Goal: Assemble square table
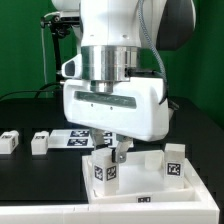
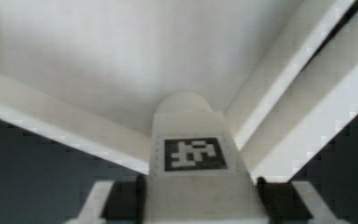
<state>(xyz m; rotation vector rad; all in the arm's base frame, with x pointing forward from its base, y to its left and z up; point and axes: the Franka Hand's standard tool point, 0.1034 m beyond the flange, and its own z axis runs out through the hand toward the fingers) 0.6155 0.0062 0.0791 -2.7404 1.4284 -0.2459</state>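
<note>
Gripper (image 1: 118, 154) apparently clamps a leg (image 2: 192, 135) over the tray top (image 1: 148, 186); black table (image 1: 30, 182), green backdrop (image 1: 206, 60).

We identify a black table (image 1: 25, 118). Directly on it, from the exterior view's left, lie a first leg (image 1: 8, 141), a second leg (image 1: 40, 143) (both white, loose, tagged), the marker board (image 1: 72, 139) and the square table top (image 1: 150, 186). A white rail (image 1: 60, 213) borders the near edge.
</note>
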